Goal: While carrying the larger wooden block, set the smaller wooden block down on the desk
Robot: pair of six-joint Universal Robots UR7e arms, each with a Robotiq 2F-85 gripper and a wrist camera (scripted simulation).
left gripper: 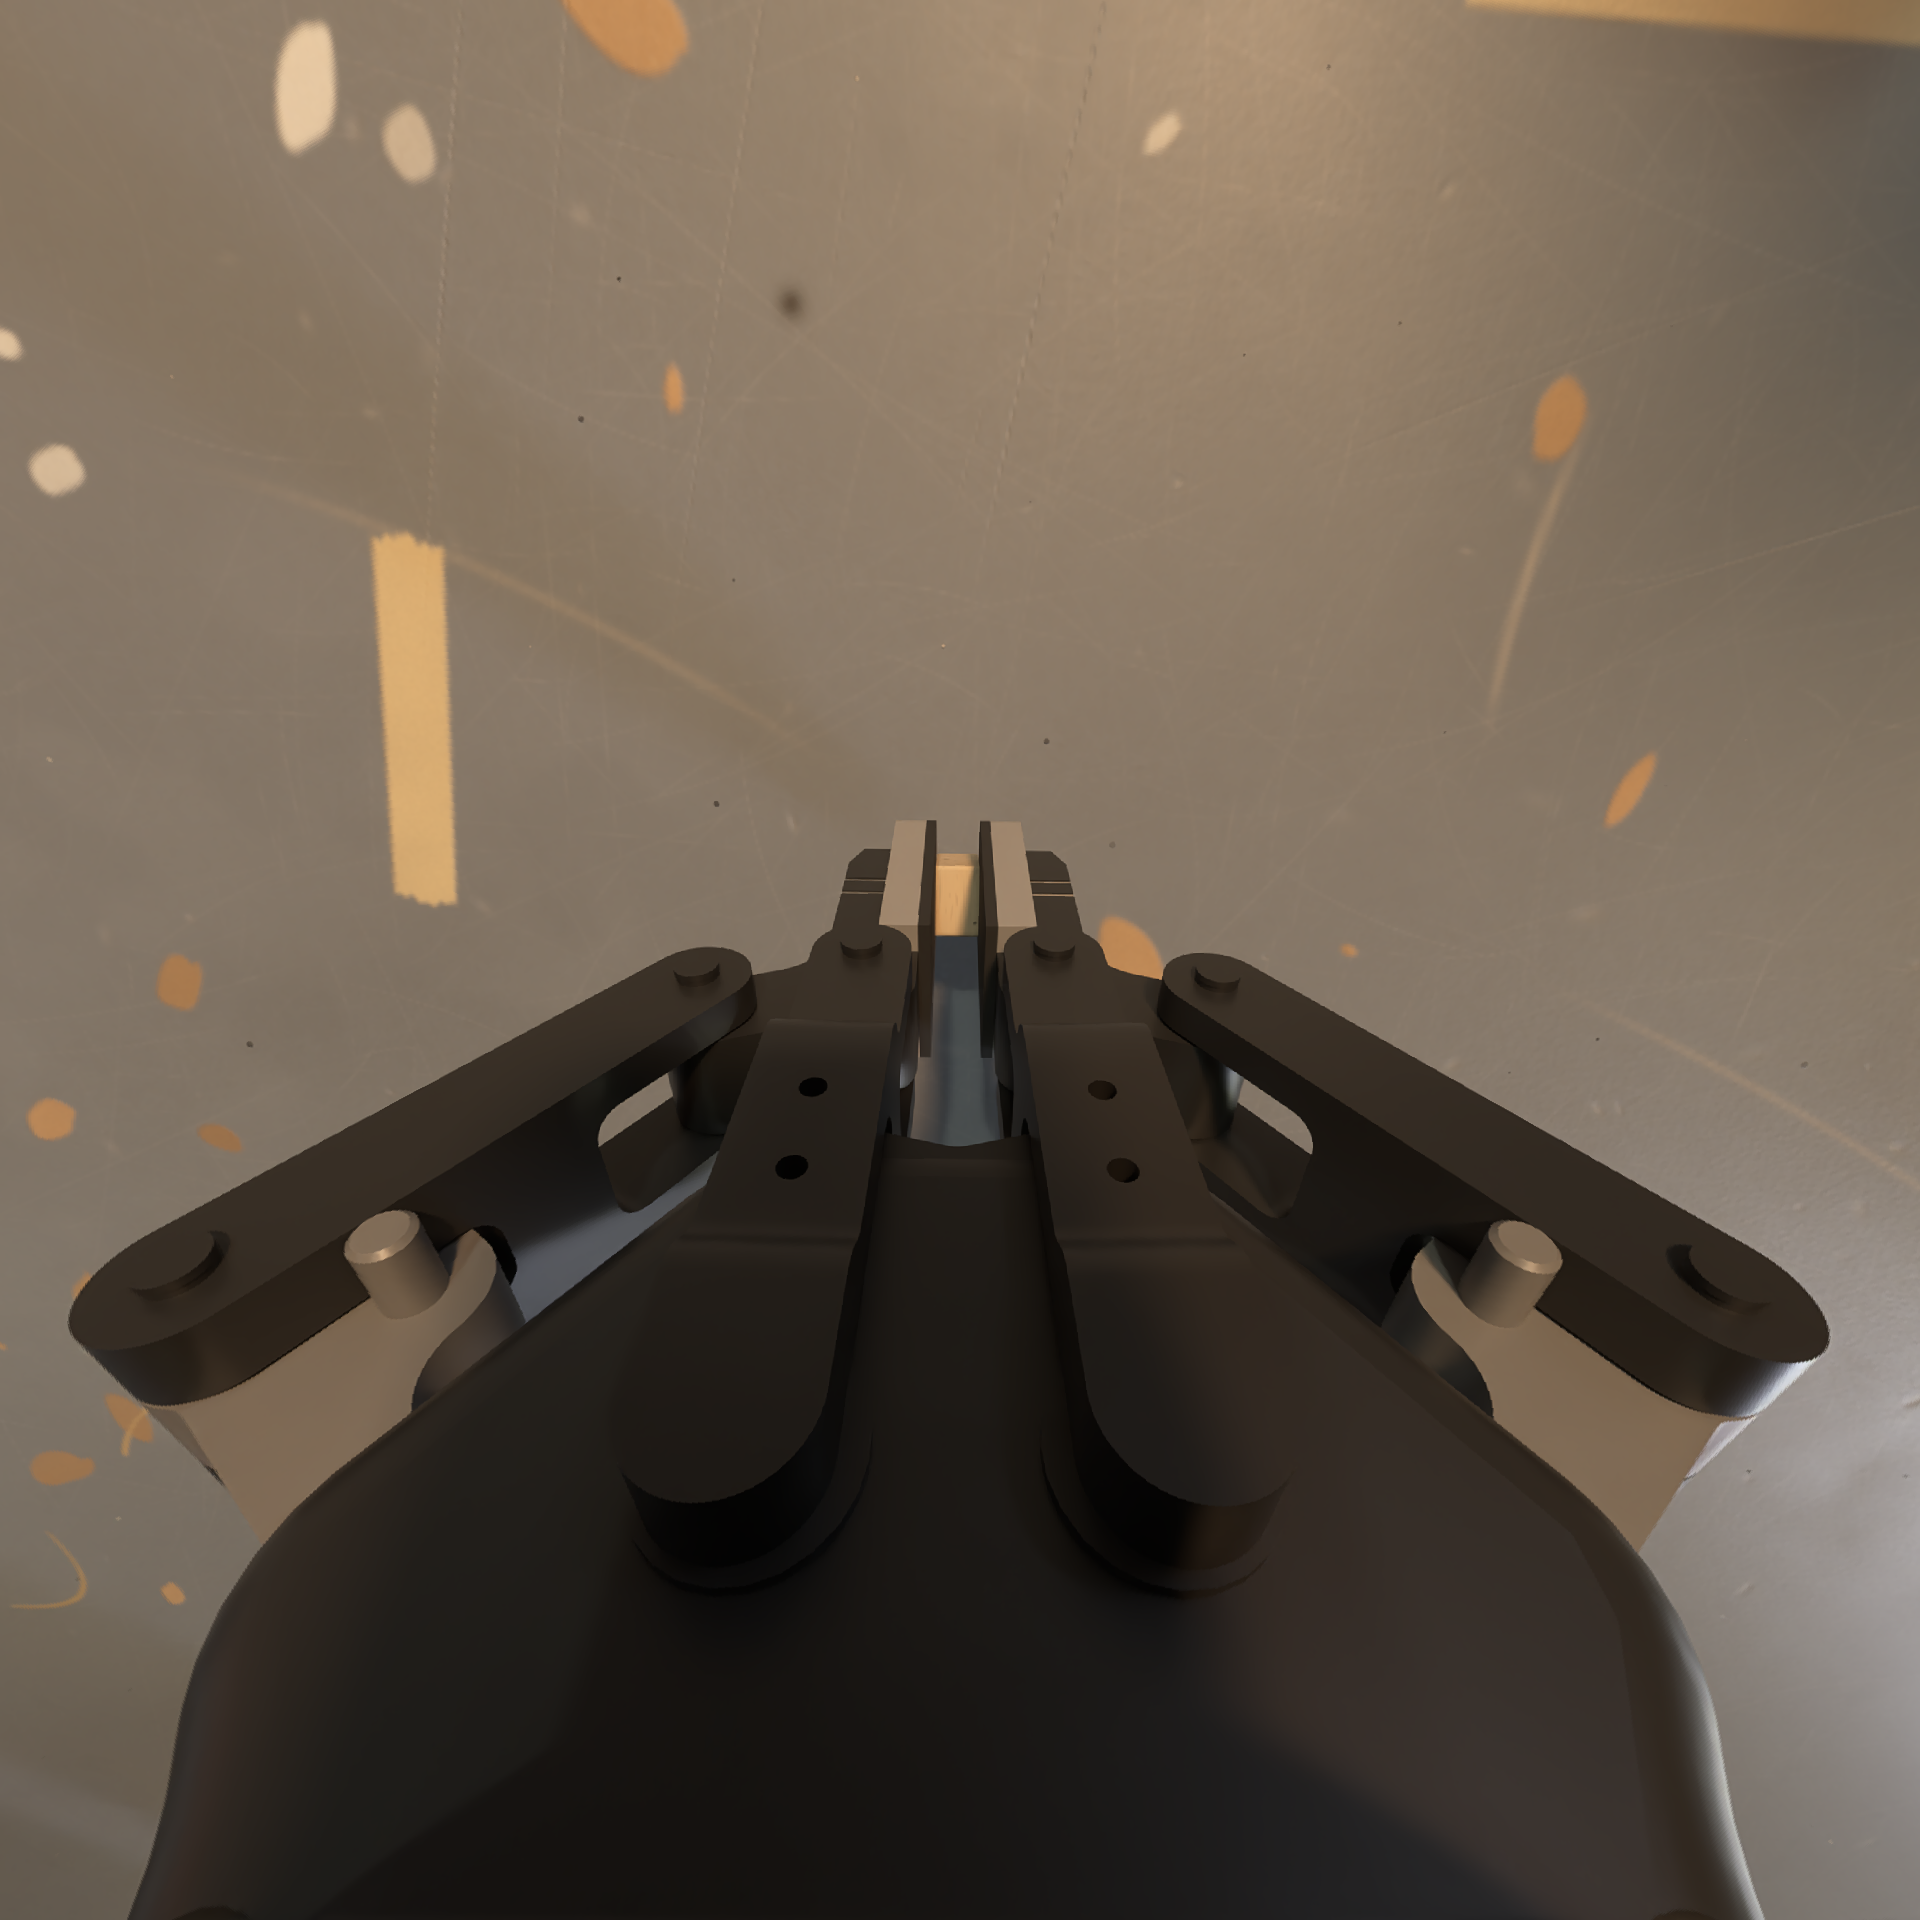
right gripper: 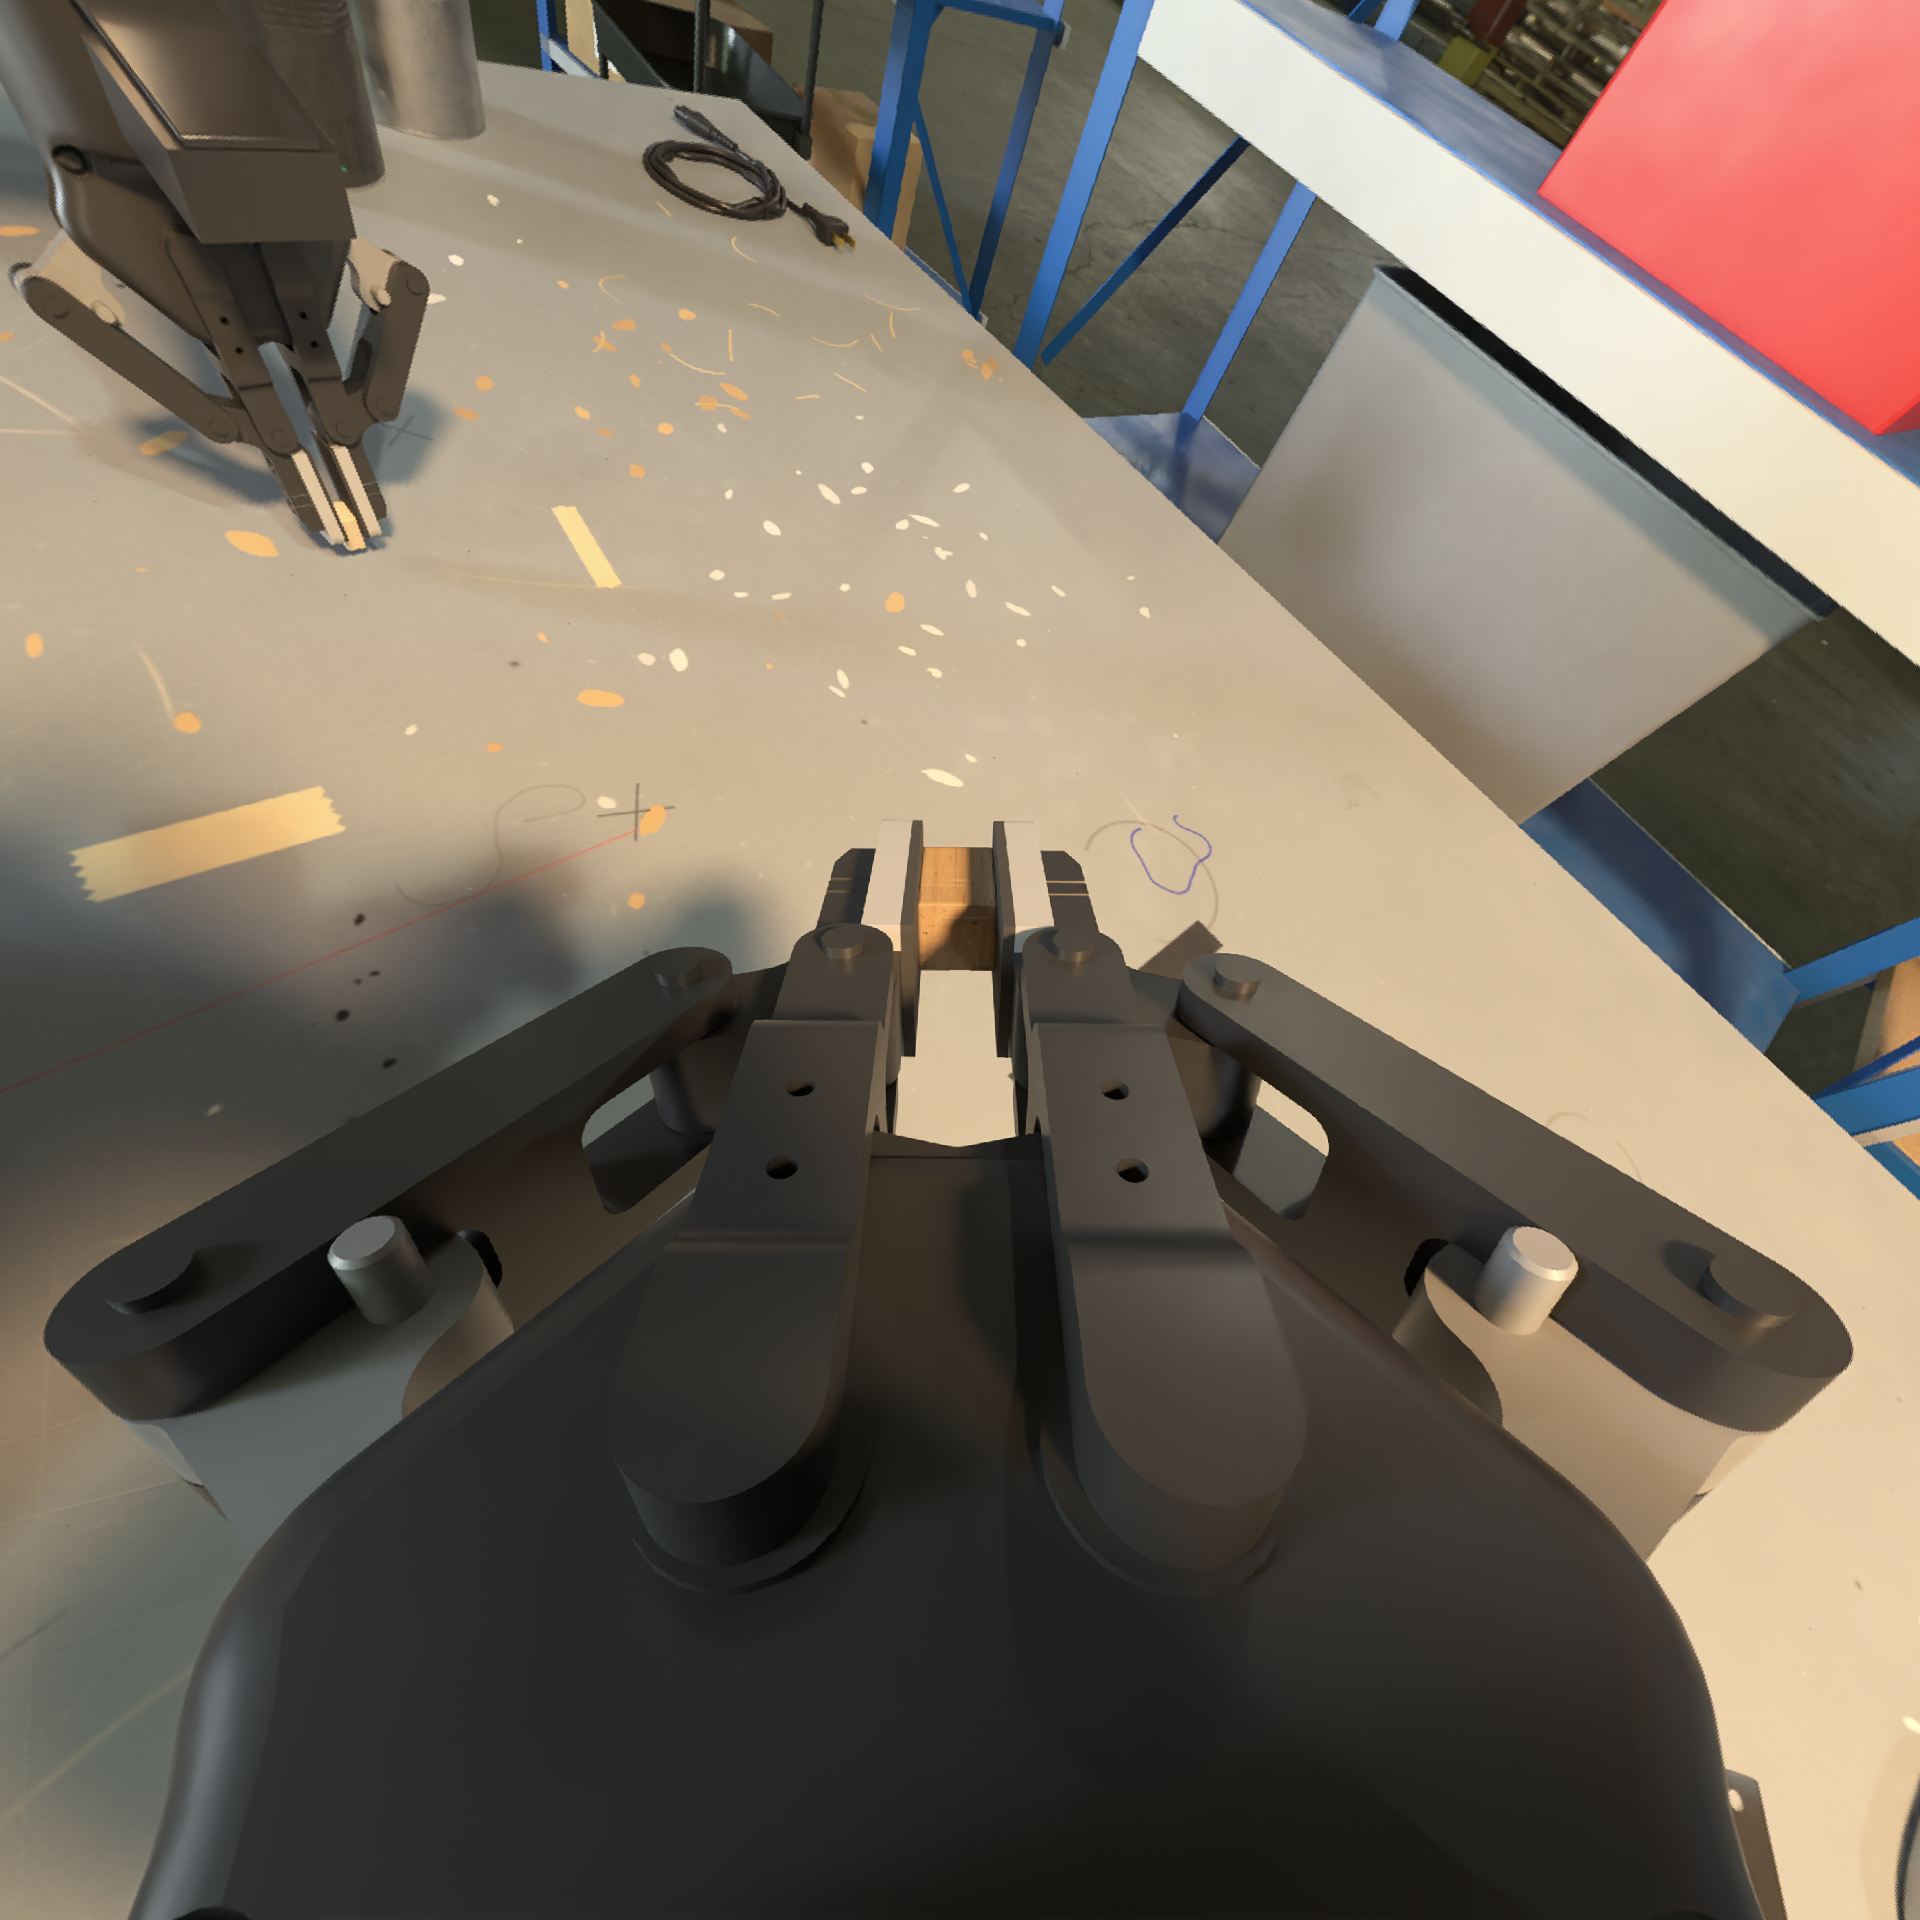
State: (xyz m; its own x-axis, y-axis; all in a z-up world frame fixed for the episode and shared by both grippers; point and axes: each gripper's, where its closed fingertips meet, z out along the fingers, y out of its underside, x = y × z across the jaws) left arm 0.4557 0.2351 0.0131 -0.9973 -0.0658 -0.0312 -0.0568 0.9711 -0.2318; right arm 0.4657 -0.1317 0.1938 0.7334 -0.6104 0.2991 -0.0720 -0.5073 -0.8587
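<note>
My left gripper is shut on the smaller wooden block, a pale narrow piece pinched between the grey pads, close above the grey desk. The right wrist view shows this gripper at the upper left, its tips with the small block at or very near the desk surface. My right gripper is shut on the larger wooden block, a brown cube held between the pads above the desk.
The desk is speckled with orange and white paint spots and tape strips. A coiled black cable lies at the far edge. Blue shelving, a grey bin and a red panel stand beyond the desk's right edge.
</note>
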